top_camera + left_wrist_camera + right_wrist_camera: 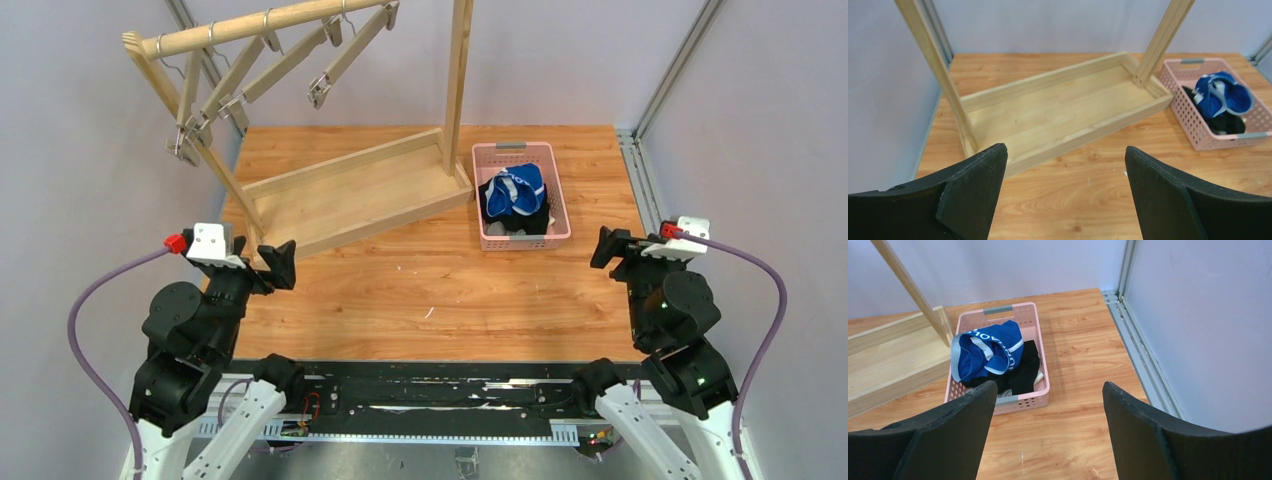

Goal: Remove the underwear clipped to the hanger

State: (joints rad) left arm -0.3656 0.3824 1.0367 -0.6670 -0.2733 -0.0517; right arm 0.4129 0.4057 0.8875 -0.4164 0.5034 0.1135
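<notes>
Blue underwear (985,352) atop black (1025,372), perhaps grey (1004,389), in basket (1030,400) — beyond right fingers (1148,440).

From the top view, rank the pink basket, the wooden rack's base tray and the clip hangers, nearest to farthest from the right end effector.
From the right end effector:
1. Pink basket, just ahead, slightly left.
2. Base tray, further left, mid-table.
3. Clip hangers, far left, high at the back.

We are seeing the underwear (515,195) lying in the basket (561,205) at one o'clock, with the rack (350,195) standing just left of it at eleven.
</notes>
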